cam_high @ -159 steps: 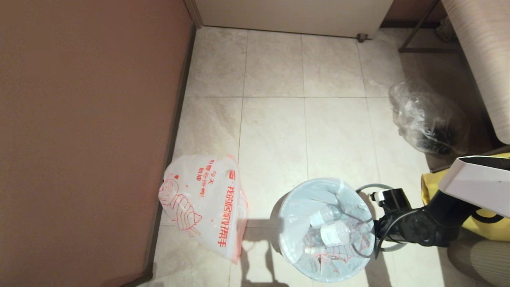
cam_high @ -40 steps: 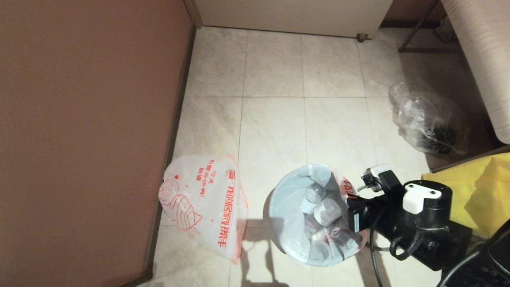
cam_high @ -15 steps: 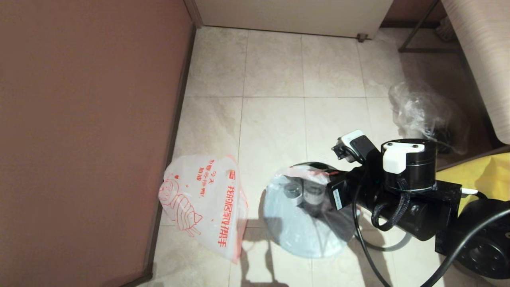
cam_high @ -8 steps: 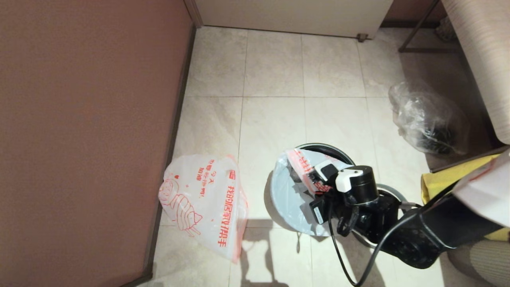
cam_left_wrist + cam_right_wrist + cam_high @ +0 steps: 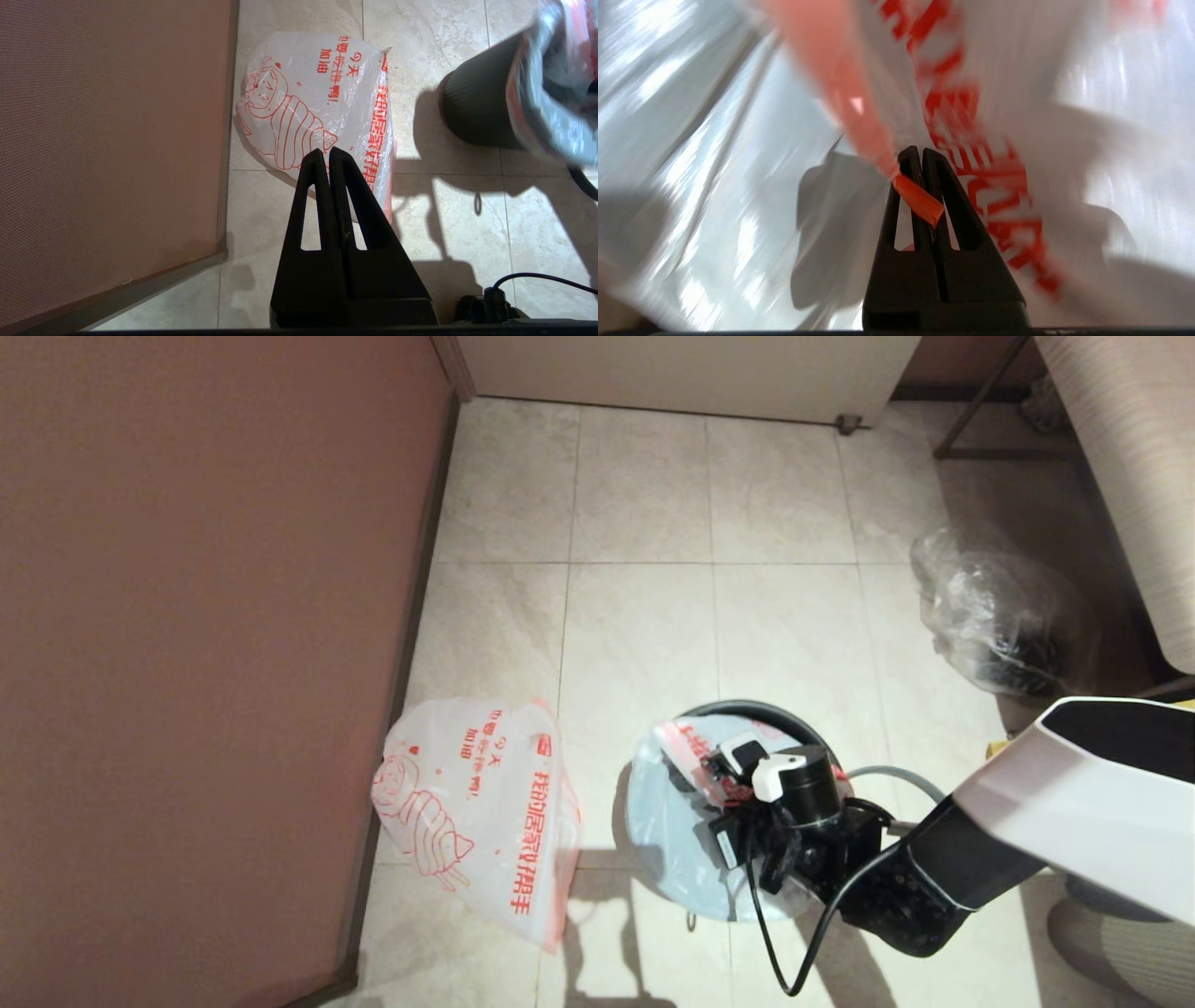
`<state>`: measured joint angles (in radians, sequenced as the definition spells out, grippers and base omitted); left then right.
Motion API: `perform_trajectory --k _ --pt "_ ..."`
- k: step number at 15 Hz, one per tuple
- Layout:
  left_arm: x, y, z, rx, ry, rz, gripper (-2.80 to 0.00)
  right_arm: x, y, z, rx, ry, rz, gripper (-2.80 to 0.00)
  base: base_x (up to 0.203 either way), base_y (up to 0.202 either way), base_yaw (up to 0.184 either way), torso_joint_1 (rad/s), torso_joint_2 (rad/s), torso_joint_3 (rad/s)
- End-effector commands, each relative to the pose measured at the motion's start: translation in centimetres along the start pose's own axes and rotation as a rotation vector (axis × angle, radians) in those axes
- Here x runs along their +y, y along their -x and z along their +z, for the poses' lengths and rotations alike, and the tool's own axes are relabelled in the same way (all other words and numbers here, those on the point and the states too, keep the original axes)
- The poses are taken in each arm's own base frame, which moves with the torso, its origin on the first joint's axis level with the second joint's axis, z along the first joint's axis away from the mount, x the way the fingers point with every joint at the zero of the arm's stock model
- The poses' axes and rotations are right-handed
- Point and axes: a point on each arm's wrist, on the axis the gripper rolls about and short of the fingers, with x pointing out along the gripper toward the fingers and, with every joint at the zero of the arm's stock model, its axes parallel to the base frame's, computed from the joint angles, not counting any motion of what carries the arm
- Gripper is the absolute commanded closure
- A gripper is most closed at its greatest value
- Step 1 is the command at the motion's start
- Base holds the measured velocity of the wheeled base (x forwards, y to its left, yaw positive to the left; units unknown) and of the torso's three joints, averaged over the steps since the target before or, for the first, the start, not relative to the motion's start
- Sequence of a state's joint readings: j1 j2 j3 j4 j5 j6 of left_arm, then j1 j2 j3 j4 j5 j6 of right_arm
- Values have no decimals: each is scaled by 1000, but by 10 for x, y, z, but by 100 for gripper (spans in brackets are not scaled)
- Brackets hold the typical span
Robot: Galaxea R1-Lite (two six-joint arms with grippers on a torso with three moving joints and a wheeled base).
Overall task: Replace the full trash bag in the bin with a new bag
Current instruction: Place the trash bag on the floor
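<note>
Over bin (image 5: 747, 711), right claw (image 5: 917, 161) clamped on full trash bag (image 5: 667, 803) red handle; film thin, slippery, bottle-lumpy, so grip gathered handle; left claw (image 5: 325, 158) together, parked above new bag (image 5: 476, 803).

1. Right arm no longer beside the bin (image 5: 747, 711) as at the start; now reaching over its mouth, forearm coming in from the lower right.
2. Right pincer (image 5: 917, 156), earlier outside the rim, now clamped on a red-edged strip of the full trash bag (image 5: 667, 803).
3. Bag top, once spread flat around the rim with bottles showing, now gathered and pulled up toward the pincer, red print bunched at the wrist.
4. Black far wall of the bin now exposed, formerly covered by the plastic.
5. Grey ring (image 5: 896, 775) now mostly hidden behind the arm.
6. Compared with half a second ago, wrist lower and nearer the bin's centre.
</note>
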<state>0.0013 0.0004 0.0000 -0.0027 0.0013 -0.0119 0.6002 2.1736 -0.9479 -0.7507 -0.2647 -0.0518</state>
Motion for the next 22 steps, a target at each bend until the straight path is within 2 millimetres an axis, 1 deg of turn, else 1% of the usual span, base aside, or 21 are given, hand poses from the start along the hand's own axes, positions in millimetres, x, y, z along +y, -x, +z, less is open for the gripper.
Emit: perform_trajectory --k 1,3,4,6,9,11,13,17,19,22 --pt "0 0 0 -1 0 1 0 -11 31 46 -101 -36 -7 0 0 0 0 0 0 0" --pt "0 0 0 -1 0 1 0 -16 55 81 -107 -78 2 0 0 0 0 0 0 0" --pt "0 0 0 -1 0 1 0 -16 65 95 -106 -102 11 0 0 0 0 0 0 0" --pt "0 0 0 0 0 1 0 -17 85 115 -107 -145 27 0 0 0 0 0 0 0" --pt "0 0 0 -1 0 1 0 -18 100 128 -130 -166 35 0 0 0 0 0 0 0" --pt "0 0 0 -1 0 1 0 -22 109 140 -143 -170 33 0 0 0 0 0 0 0" --pt "0 0 0 -1 0 1 0 -27 127 155 -157 -174 36 0 0 0 0 0 0 0" --pt "0 0 0 -1 0 1 0 -31 175 185 -254 -190 73 0 0 0 0 0 0 0" --pt "0 0 0 -1 0 1 0 -32 199 191 -260 -184 92 0 0 0 0 0 0 0" --pt "0 0 0 -1 0 1 0 -44 239 196 -270 -183 101 0 0 0 0 0 0 0"
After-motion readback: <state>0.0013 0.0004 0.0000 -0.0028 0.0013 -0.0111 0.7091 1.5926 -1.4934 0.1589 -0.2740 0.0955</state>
